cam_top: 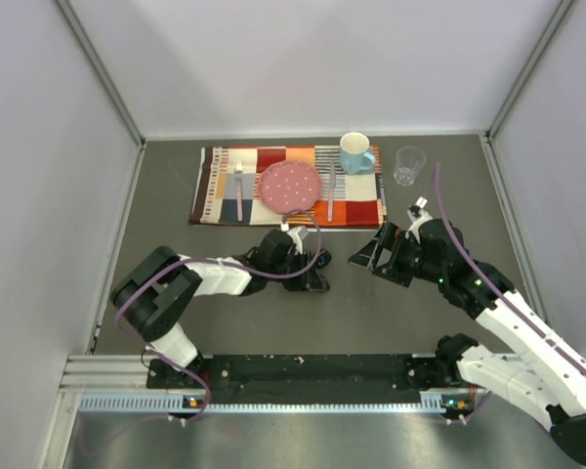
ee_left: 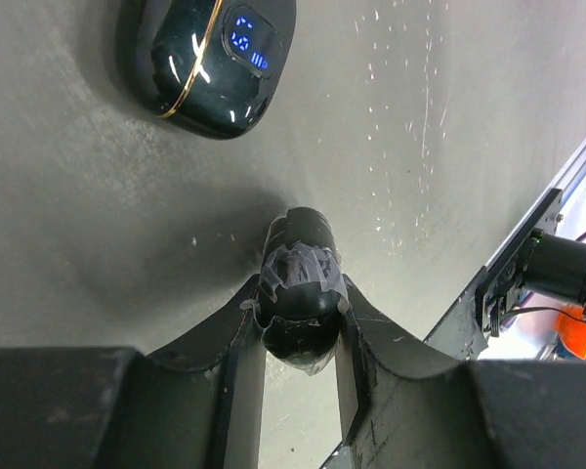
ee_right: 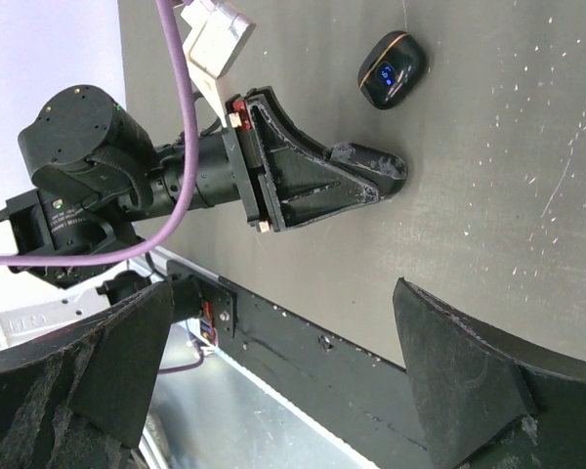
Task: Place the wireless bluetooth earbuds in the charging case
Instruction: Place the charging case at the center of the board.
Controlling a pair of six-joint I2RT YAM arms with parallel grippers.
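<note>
- Left wrist view: the left gripper [ee_left: 298,311] is pinched narrow on a small black earbud [ee_left: 298,256]. The earbud's rounded end pokes out past the fingertips, close over the grey table [ee_left: 98,244], and something shiny and clear like tape wraps part of it.
- The charging case [ee_left: 215,63] is a black oval with a gold seam line and a lit blue display. It lies on the table at 11 o'clock from the held earbud, apart from it.
- Right wrist view: the right gripper [ee_right: 281,293] stands wide, with nothing between its fingers.
- Top external view: both grippers sit near the table's middle, the right one at 3 o'clock of the left, apart from it.
- At 12 o'clock from them lies a patchwork placemat [cam_top: 220,186] carrying a pink plate [cam_top: 290,184] and a blue mug [cam_top: 355,153]. A clear glass [cam_top: 408,164] stands on the table at 3 o'clock of the mug.
</note>
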